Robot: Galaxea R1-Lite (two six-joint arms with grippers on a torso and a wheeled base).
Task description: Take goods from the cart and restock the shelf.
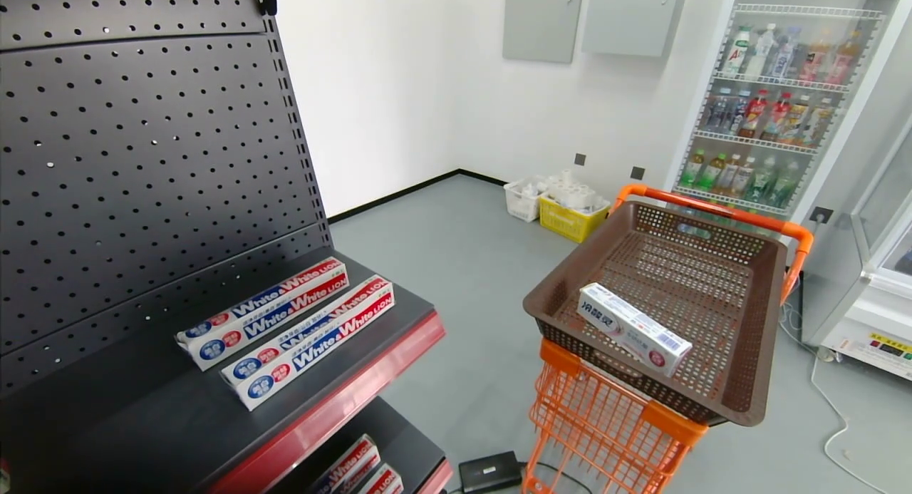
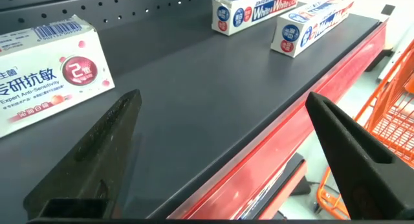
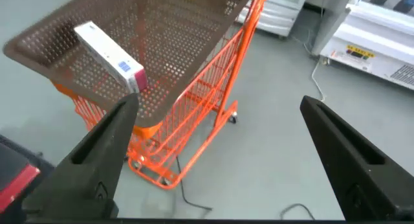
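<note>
While left gripper (image 2: 223, 100) and right gripper (image 3: 218, 102) gape empty, the white cardboard toothpaste box (image 1: 633, 328) lies in the brown perforated basket at (image 1: 766, 323) seven o'clock. Its underside is hidden

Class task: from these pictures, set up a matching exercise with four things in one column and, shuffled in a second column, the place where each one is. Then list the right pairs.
Things
1. brown basket
2. red-and-blue toothpaste boxes
3. yellow crate
4. bottles

Places
A. on the floor by the wall
B. on top of the orange cart
C. in the cooler
D. on the dark shelf

Pairs: 1-B, 2-D, 3-A, 4-C
</note>
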